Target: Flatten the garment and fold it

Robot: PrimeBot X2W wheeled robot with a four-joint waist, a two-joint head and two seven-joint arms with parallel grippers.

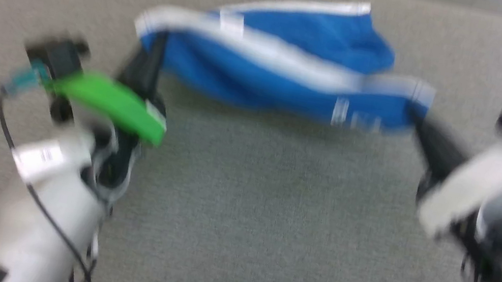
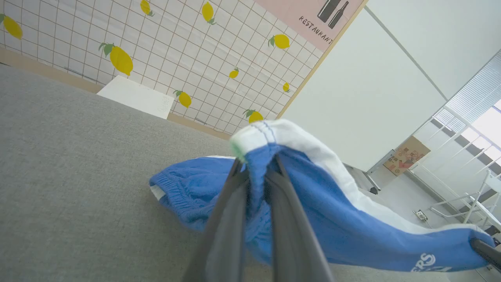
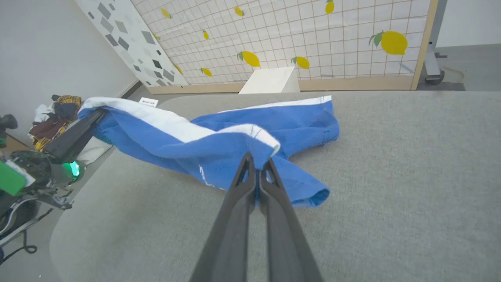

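The garment (image 1: pixel 276 57) is a pair of bright blue shorts with white stripes, stretched between my two grippers above the grey table, its far part still resting on the cloth. My left gripper (image 1: pixel 158 39) is shut on the garment's left white-trimmed corner; in the left wrist view the blue fabric (image 2: pixel 313 203) is pinched between the fingers (image 2: pixel 256 164). My right gripper (image 1: pixel 413 113) is shut on the right corner, and the right wrist view shows its fingers (image 3: pixel 256 160) clamping the white hem of the garment (image 3: pixel 219 141). White lettering shows on the hanging leg (image 2: pixel 426 262).
A grey felt-covered table (image 1: pixel 238 211) spreads under both arms, its rounded corner at the far left. A white box (image 3: pixel 270 80) stands past the far edge before a lemon-patterned wall. A heap of clothes (image 3: pixel 54 117) lies on the floor to the left.
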